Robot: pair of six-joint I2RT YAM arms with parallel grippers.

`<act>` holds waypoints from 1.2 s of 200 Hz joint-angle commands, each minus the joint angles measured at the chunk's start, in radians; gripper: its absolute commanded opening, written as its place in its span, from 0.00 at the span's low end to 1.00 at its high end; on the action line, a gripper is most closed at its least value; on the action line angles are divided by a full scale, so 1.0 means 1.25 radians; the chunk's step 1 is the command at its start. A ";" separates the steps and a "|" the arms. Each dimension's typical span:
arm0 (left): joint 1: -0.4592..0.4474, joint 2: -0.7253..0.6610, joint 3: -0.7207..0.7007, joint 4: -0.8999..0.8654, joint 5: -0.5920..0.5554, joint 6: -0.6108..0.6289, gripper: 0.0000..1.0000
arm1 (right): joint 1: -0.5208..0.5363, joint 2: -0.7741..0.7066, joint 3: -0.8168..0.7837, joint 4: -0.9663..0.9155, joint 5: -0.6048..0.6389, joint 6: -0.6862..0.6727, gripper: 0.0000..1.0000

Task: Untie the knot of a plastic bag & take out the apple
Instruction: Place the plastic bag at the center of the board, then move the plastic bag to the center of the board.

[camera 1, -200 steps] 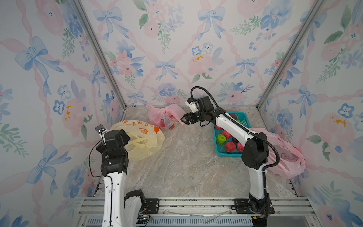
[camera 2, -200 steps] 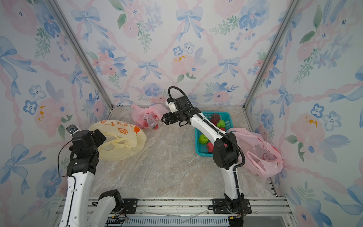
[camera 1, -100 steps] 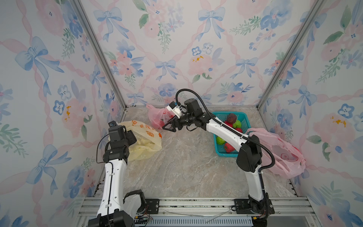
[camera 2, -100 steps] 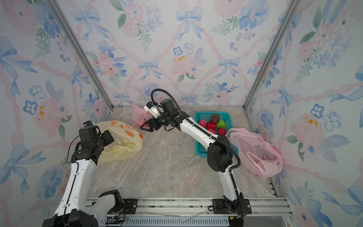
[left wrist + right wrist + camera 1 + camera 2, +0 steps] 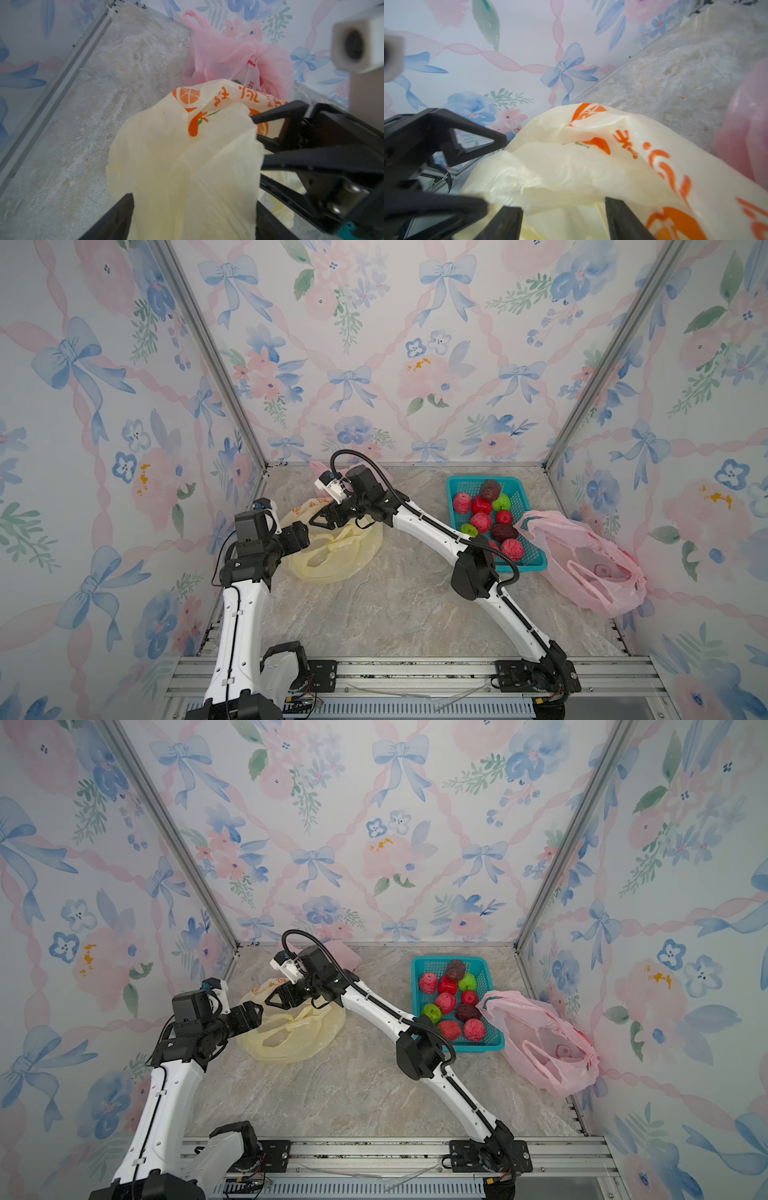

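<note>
The right end effector (image 5: pixel 320 519) reaches in from the far side with its jaws apart, the film of the yellow bag (image 5: pixel 336 549) bunched between them but not pinched. The left end effector (image 5: pixel 305 536) meets it from the near left, jaws also apart around a fold of the same bag.

To do this well, I'd say each should close on a separate handle strand, not on loose film, then pull apart low and slowly so the bag doesn't lift off the tabletop (image 5: pixel 374 614).

The left wrist view shows orange print on the yellow bag (image 5: pixel 187 155), and a knotted pink bag (image 5: pixel 234 58) just behind it. Only the top views show the teal basket (image 5: pixel 496 1042) of fruit far right and a second pink bag (image 5: pixel 540 1040) touching it. I can't make out an apple inside the yellow bag.
</note>
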 commanded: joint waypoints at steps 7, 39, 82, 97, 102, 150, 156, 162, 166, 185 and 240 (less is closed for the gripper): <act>-0.033 -0.040 0.046 -0.034 0.169 0.023 0.91 | -0.023 0.043 0.068 -0.056 0.031 0.058 0.61; -0.038 -0.085 0.096 -0.033 0.161 -0.020 0.92 | 0.002 0.079 0.097 -0.102 0.002 0.037 0.61; -0.041 -0.159 0.122 0.024 -0.044 -0.086 0.83 | 0.058 0.054 0.077 -0.132 -0.097 -0.007 0.61; -0.041 -0.169 0.097 0.070 -0.096 -0.111 0.75 | 0.076 0.016 0.052 -0.118 -0.179 -0.013 0.61; -0.041 -0.168 0.089 0.088 -0.107 -0.117 0.73 | 0.081 -0.001 0.038 -0.114 -0.205 -0.019 0.61; -0.067 -0.064 0.067 0.221 -0.223 -0.132 0.59 | -0.012 -0.385 -0.462 0.293 -0.345 0.128 0.63; -0.086 -0.039 0.073 0.231 -0.243 -0.130 0.59 | -0.040 -0.436 -0.529 0.361 -0.350 0.175 0.64; -0.111 -0.014 0.080 0.238 -0.260 -0.121 0.60 | -0.075 -0.480 -0.587 0.423 -0.347 0.215 0.68; -0.133 0.006 0.086 0.246 -0.278 -0.113 0.61 | -0.097 -0.508 -0.619 0.451 -0.340 0.234 0.71; -0.249 0.120 0.126 0.287 -0.399 -0.058 0.65 | -0.196 -0.600 -0.707 0.390 -0.257 0.203 0.73; -0.320 0.529 0.357 0.323 -0.547 0.005 0.73 | -0.287 -0.697 -0.780 0.127 -0.027 0.008 0.73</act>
